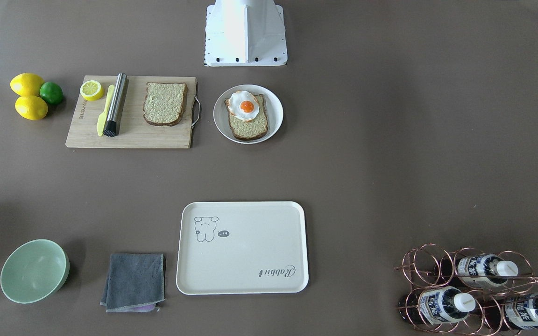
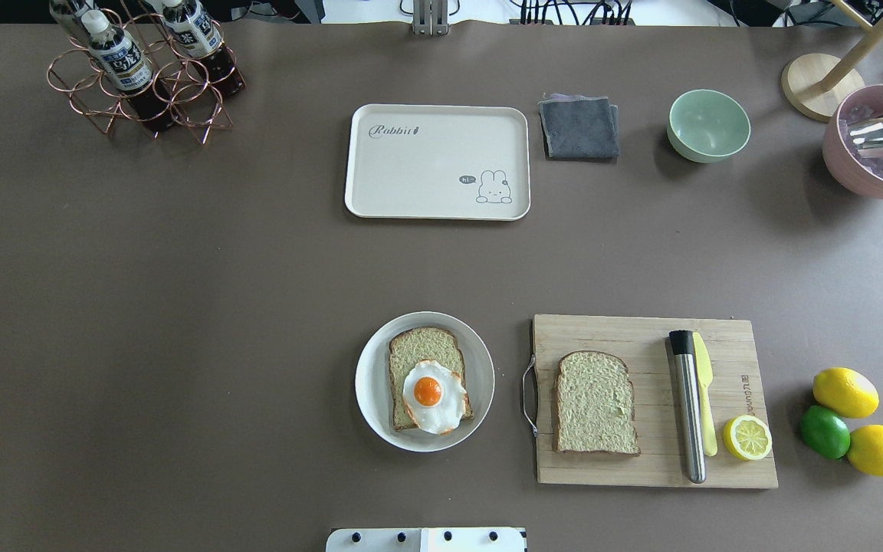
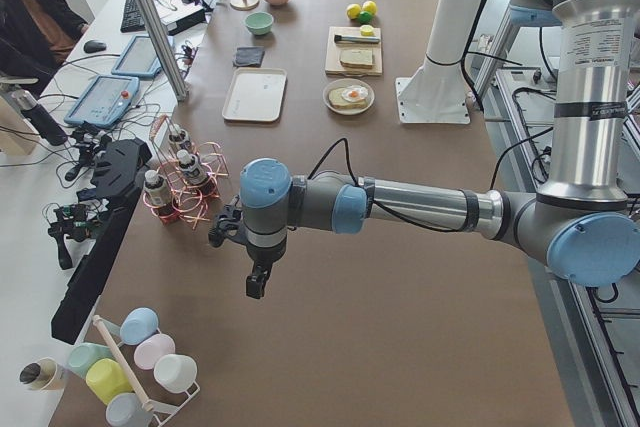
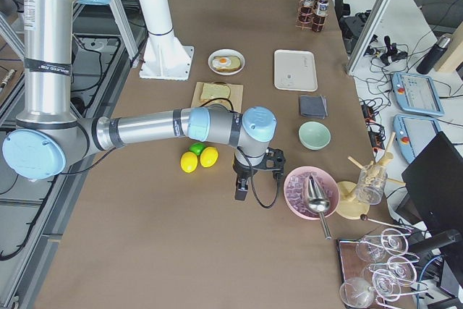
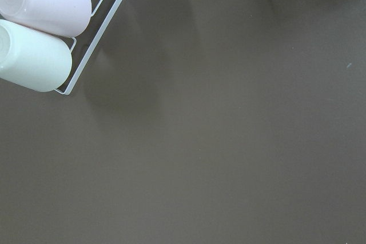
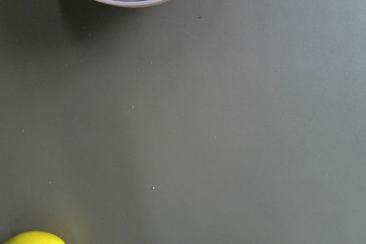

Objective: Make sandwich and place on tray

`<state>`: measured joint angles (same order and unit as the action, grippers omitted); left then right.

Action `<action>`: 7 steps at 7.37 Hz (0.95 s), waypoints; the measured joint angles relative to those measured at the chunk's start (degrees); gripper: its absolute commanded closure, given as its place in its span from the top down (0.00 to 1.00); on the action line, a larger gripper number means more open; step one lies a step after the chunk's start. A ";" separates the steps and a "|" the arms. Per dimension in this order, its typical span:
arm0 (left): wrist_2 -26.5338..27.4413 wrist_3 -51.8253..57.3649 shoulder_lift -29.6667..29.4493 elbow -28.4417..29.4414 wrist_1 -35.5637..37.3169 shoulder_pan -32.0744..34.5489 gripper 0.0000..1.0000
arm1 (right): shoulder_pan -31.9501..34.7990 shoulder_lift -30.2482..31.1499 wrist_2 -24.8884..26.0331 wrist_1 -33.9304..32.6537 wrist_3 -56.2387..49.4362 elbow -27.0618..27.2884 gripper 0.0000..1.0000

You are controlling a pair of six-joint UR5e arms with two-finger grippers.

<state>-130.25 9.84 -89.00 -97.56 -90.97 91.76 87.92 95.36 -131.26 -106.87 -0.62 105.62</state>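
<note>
Sizing up the pieces: the cream tray (image 2: 437,161) sits at the far side of the tabletop (image 2: 181,322), holding nothing yet. Nearer me, the bare slice (image 2: 595,403) lies flat on the board (image 2: 648,460). The egg slice (image 2: 422,349) sits on the plate (image 2: 369,399) under the egg (image 2: 434,397). The bread looks light and soft, so I'd pinch a crust edge. The egg may slip. My left tool (image 3: 257,287) and right tool (image 4: 240,193) hang well apart from it all, and I cannot tell whether they are spread or pressed together.

Soft, even overhead light: the green bowl (image 1: 34,270) casts only a faint, blurred shadow. Fixed views are sharp — the cups (image 5: 40,27) in the left wrist view look slightly soft.
</note>
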 measured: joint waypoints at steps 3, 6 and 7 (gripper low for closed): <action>0.00 -0.04 -0.03 0.00 0.09 0.00 0.98 | 0.05 -0.08 0.03 0.07 0.00 0.06 1.00; 0.00 -0.09 -0.06 0.22 0.25 -0.07 0.98 | 0.04 -0.34 0.12 0.09 0.00 0.32 1.00; 0.00 -0.13 -0.08 0.29 0.30 -0.12 0.98 | 0.04 -0.57 0.13 0.09 0.00 0.28 1.00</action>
<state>-130.25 9.72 -89.08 -97.27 -90.67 91.64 87.96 94.79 -131.13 -106.79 -0.62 105.90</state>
